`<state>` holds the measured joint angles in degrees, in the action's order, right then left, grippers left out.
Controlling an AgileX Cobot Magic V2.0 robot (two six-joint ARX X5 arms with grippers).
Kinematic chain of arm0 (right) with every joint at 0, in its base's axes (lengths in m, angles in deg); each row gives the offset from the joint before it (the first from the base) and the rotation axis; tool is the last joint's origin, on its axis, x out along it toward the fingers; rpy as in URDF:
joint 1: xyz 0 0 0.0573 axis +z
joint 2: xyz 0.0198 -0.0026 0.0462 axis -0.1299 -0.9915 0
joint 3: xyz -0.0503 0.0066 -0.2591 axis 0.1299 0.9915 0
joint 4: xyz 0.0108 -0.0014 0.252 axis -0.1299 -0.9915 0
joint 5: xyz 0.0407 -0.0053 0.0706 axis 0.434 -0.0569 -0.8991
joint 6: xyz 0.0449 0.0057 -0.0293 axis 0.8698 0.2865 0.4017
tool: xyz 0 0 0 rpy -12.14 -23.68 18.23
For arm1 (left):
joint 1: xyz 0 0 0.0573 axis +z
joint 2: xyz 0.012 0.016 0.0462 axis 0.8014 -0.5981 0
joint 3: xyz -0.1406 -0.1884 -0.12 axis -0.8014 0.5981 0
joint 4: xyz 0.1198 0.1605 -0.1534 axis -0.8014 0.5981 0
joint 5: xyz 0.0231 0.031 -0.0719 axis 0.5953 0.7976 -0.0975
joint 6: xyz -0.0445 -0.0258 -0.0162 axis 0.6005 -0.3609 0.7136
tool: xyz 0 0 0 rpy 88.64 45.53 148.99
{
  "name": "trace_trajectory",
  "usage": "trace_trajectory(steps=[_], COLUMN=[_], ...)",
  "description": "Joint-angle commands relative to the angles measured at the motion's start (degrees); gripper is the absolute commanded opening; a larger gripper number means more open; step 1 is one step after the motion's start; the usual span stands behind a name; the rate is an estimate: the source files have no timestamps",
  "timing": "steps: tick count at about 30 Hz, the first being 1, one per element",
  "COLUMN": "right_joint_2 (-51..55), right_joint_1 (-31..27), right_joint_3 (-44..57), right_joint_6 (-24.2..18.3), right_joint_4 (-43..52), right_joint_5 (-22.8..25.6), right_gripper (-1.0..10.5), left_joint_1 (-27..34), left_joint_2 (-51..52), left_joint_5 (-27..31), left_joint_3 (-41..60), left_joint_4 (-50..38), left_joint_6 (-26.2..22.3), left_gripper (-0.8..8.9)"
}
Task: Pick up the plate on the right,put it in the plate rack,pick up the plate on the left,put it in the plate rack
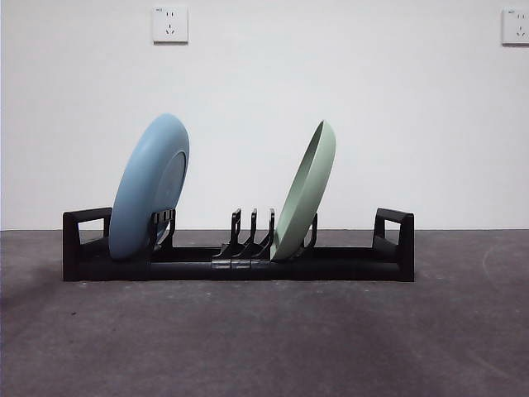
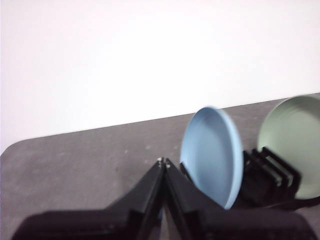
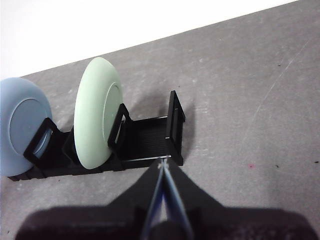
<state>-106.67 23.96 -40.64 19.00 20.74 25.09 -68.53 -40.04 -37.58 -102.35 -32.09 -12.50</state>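
The dark grey, mottled table top (image 1: 264, 331) carries everything here, and across its middle lies the plate rack (image 1: 240, 266), a long low black plastic frame with curved upright prongs and a squared loop handle at each end. Two round plastic plates stand in it on edge, both tilted the same way: the pale blue plate (image 1: 149, 188) sits near one end, leaning against a prong beside that end's handle, and the pale green plate (image 1: 306, 192) stands near the middle, with three bare prongs between the two. By that layout both placements look done, so what remains is a clean retreat. The left gripper (image 2: 164, 165) has its two black jaws pressed together with nothing between them, and it sits off the rack's end near the blue plate without touching it. The right gripper (image 3: 162, 165) is likewise closed and empty, held back from the rack. To finish well, each arm should probably draw back and away from the rack, not across it, since a brush on either rim could tip a leaning plate out of its slot.
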Motion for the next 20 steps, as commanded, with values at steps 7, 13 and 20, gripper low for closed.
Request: trace_trajectory(steps=[7,13,20], right_joint_2=[0.00,0.00,0.00], right_joint_1=[0.07,0.07,0.07], right_joint_3=[0.28,0.28,0.28], right_joint_6=[0.52,0.52,0.52], right_joint_4=[0.39,0.39,0.39], right_joint_5=[0.20,0.20,0.22], right_gripper=[0.0,0.0,0.0], left_joint_1=[8.07,9.25,9.81], left_joint_2=[7.72,12.55,12.90], left_joint_5=[-5.75,-5.44,-5.55], left_joint_3=[15.50,20.15,23.76], left_joint_4=[-1.62,-1.66,-2.08], left_joint_6=[0.33,0.11,1.66], left_gripper=[-0.03,-0.03,-0.03])
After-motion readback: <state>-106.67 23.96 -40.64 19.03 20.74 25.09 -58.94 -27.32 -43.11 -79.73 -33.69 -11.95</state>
